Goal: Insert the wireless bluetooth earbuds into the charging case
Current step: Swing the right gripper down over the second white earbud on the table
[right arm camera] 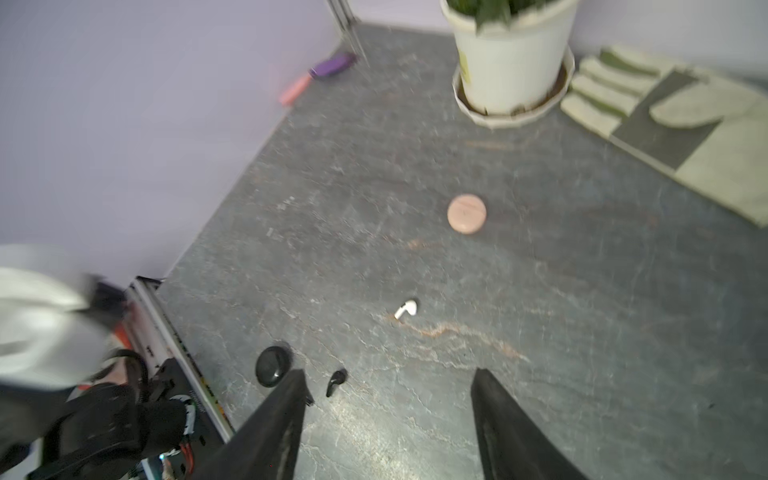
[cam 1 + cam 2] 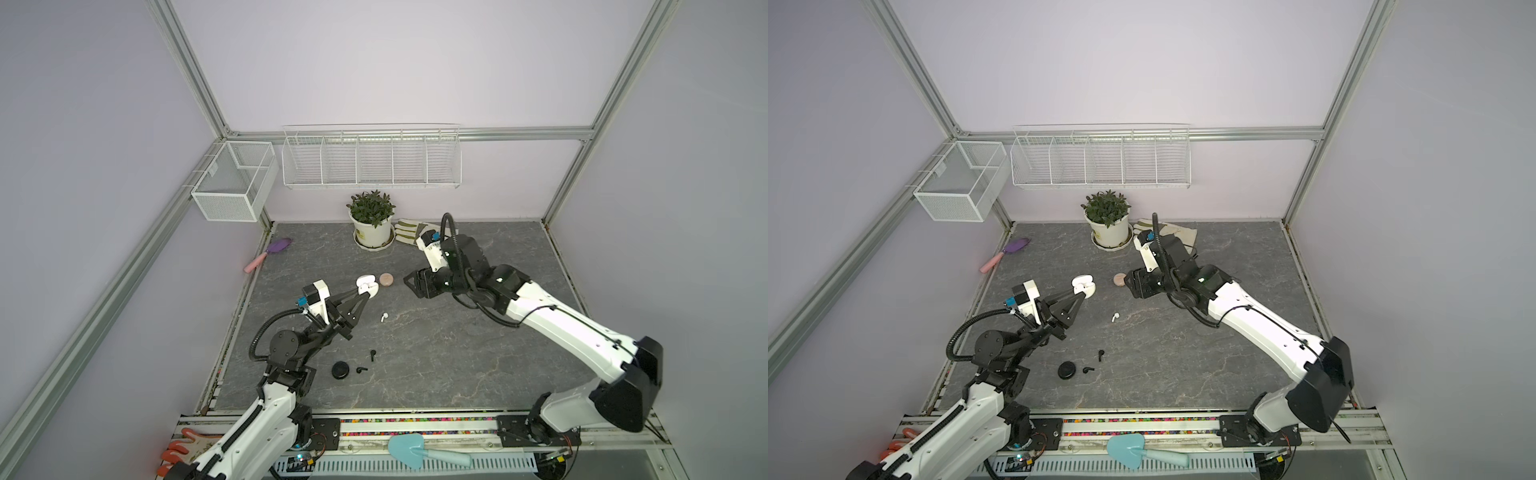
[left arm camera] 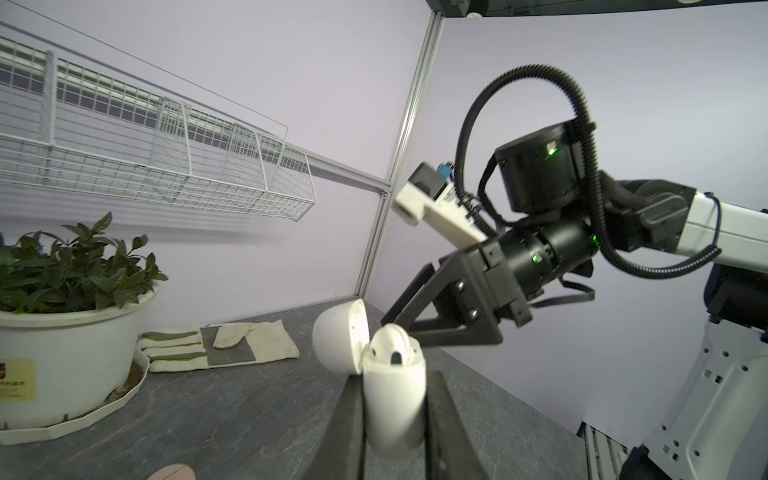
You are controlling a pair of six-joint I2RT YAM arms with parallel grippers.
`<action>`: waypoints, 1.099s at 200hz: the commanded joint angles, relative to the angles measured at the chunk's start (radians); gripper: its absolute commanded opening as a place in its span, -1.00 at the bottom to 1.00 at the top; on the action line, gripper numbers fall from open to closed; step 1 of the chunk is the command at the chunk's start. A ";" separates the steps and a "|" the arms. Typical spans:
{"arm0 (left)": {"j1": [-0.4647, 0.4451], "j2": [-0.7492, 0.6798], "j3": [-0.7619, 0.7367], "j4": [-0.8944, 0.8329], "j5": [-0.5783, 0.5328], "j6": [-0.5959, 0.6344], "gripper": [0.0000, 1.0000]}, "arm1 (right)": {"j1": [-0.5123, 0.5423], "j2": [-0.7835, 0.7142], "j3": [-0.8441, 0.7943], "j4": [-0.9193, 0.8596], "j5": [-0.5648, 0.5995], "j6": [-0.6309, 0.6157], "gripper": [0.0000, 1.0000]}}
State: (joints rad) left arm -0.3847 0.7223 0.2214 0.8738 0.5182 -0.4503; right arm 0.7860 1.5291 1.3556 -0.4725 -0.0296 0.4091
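Three earbuds lie loose on the slate tabletop (image 2: 478, 353): one white earbud (image 1: 406, 309) and two black earbuds (image 2: 372, 354) beside the black case (image 2: 340, 369). My left gripper (image 2: 363, 297) clamps the open white charging case (image 3: 392, 399), which has a seated earbud (image 3: 390, 345) inside. My right gripper (image 1: 390, 374) hangs spread and empty near the pink case (image 2: 386, 279).

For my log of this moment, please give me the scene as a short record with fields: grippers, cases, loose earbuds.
left gripper: shut on the white charging case, lid open
inside that case: a seated earbud, as it seems
right gripper: open, holds nothing
lying loose: one loose white earbud, two black earbuds
closed cases: black case, pink case
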 commanded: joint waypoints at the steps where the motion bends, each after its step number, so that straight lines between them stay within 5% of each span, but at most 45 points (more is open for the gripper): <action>1: -0.004 -0.042 0.027 -0.132 -0.082 0.020 -1.00 | 0.005 0.151 0.009 0.034 0.027 0.158 0.26; 77: -0.003 0.010 0.032 -0.079 -0.077 -0.010 -1.00 | 0.097 0.602 0.338 -0.127 0.111 0.078 0.23; 220: 0.003 -0.024 0.015 -0.116 -0.094 0.003 -1.00 | 0.129 0.732 0.430 -0.206 0.148 0.035 -0.07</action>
State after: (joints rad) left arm -0.3843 0.7025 0.2226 0.7601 0.4374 -0.4549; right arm 0.9020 2.2414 1.7687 -0.6392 0.1123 0.4511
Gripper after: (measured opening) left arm 0.190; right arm 0.475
